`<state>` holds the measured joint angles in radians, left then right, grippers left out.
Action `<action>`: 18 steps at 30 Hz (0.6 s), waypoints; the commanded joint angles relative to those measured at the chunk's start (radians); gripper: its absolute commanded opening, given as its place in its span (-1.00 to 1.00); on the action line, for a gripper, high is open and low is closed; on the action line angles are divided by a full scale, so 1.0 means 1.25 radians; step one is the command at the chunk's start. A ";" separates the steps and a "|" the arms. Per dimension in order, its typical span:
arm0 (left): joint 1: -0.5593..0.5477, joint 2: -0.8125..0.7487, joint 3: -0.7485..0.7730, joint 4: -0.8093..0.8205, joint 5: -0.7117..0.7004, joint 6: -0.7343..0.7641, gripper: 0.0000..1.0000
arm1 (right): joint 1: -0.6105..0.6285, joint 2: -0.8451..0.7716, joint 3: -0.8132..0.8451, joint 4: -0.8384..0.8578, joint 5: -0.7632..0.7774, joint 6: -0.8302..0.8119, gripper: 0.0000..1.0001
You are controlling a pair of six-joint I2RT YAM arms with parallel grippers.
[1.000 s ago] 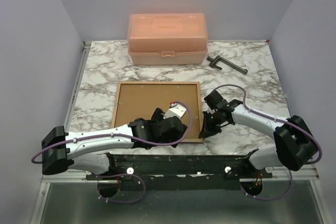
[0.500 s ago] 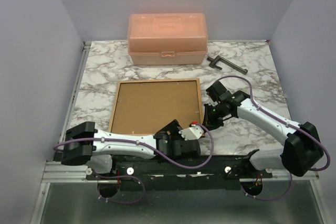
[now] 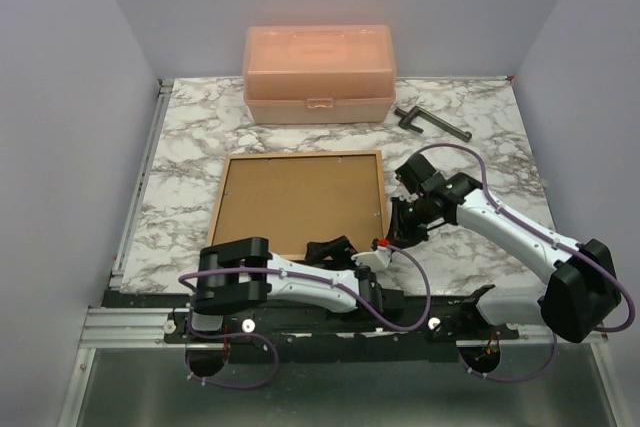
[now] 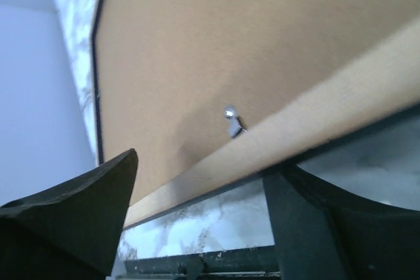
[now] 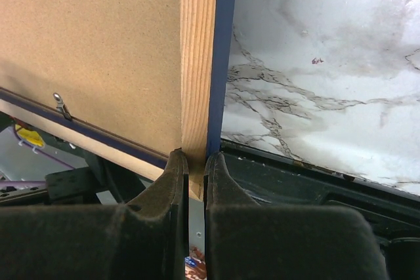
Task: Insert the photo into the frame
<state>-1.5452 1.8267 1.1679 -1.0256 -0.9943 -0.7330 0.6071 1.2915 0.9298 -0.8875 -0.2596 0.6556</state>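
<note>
Marble table (image 3: 480,147), right pincer (image 5: 195,159) clamped on frame (image 5: 200,63) corner

Marble table (image 3: 200,137) carries frame (image 3: 300,155), peach box (image 3: 318,75), black tool (image 3: 432,124).

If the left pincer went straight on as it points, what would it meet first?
Probably the near tan wood rail of the frame, crossing just ahead of the open left pincer; depth is unclear.

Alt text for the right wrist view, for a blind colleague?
The right hand is shut on the frame, gripping its tan wood rail beside the navy edge. Brown backing board fills the left, marble table the right.
</note>
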 commanded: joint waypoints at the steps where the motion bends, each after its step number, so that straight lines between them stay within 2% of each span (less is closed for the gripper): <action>1: -0.002 0.077 0.086 -0.320 -0.165 -0.313 0.37 | -0.002 -0.029 0.036 0.006 -0.065 0.002 -0.99; 4: -0.002 0.105 0.109 -0.416 -0.185 -0.406 0.05 | -0.002 -0.030 0.038 0.005 -0.063 0.002 -0.99; 8: -0.002 0.106 0.114 -0.434 -0.191 -0.426 -0.24 | -0.002 -0.030 0.035 0.009 -0.069 0.004 -0.99; 11: -0.003 0.098 0.113 -0.434 -0.193 -0.426 -0.39 | -0.002 -0.033 0.033 0.013 -0.073 0.005 -0.96; 14: -0.002 0.092 0.119 -0.454 -0.199 -0.444 -0.55 | -0.002 -0.035 0.036 0.015 -0.075 0.003 -0.69; 18: -0.005 0.078 0.120 -0.472 -0.210 -0.454 -0.69 | -0.002 -0.047 0.052 0.017 -0.066 0.005 -0.10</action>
<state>-1.5600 1.9751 1.2873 -1.5566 -1.1622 -1.1576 0.6010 1.2564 0.9802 -0.8085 -0.3286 0.6865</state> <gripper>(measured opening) 0.358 0.345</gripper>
